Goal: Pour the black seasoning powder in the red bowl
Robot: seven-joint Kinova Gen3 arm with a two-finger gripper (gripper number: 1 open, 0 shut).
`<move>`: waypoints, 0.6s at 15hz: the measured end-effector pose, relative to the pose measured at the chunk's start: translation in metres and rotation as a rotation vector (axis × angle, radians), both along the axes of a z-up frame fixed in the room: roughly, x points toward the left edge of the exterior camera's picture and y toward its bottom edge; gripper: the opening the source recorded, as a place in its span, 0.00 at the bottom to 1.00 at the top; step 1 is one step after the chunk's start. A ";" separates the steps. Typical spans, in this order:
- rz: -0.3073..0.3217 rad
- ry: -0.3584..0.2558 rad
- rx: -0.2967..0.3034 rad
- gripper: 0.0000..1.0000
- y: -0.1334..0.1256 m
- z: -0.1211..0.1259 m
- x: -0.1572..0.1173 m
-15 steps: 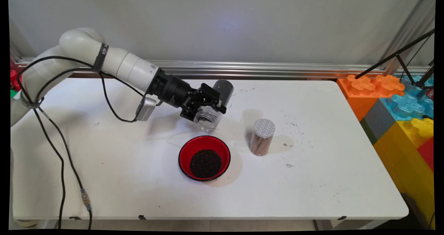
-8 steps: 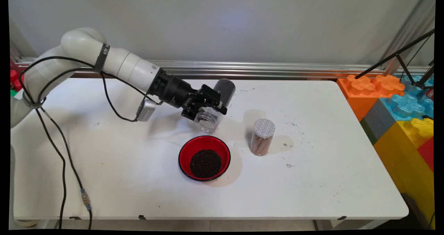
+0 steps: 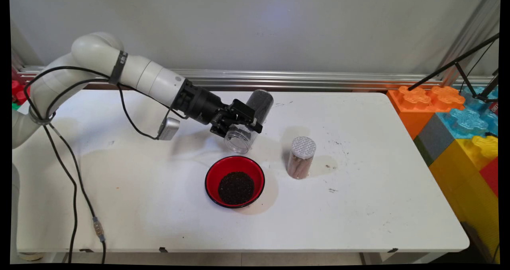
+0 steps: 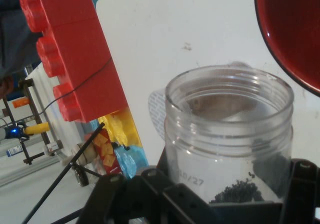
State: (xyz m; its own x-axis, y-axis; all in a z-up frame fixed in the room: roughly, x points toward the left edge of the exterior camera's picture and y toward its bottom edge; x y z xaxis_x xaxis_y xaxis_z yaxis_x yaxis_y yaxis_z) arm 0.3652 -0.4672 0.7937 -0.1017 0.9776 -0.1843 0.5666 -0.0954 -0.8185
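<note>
The hand (image 3: 239,122) is clamped round a clear jar (image 3: 248,122), tipped so its open mouth slants down toward the red bowl (image 3: 234,181) of dark grains just below (a few grains cling inside the jar). A lidded jar (image 3: 301,158) stands nearby on the bench (image 3: 358,206).

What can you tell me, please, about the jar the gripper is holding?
The jar is clear, plastic-looking, with a threaded neck and no lid. The gripper clamps its middle with the jaws shut on it. It hangs tilted above the table, mouth down toward the red bowl, just beyond the bowl's far rim. Dark granules remain inside; faint print reads "/27".
</note>
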 end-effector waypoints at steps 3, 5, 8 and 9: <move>0.010 0.001 -0.014 0.00 0.002 0.001 -0.002; 0.019 -0.002 -0.018 0.00 0.004 0.002 -0.003; 0.038 -0.011 -0.025 0.00 0.008 0.002 -0.006; 0.042 -0.013 -0.027 0.00 0.008 0.002 -0.006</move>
State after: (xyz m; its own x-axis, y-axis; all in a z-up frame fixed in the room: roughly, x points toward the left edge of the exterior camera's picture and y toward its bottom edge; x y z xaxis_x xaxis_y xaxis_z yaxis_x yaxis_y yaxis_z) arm 0.3592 -0.4588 0.7958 -0.1401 0.9672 -0.2119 0.5810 -0.0930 -0.8085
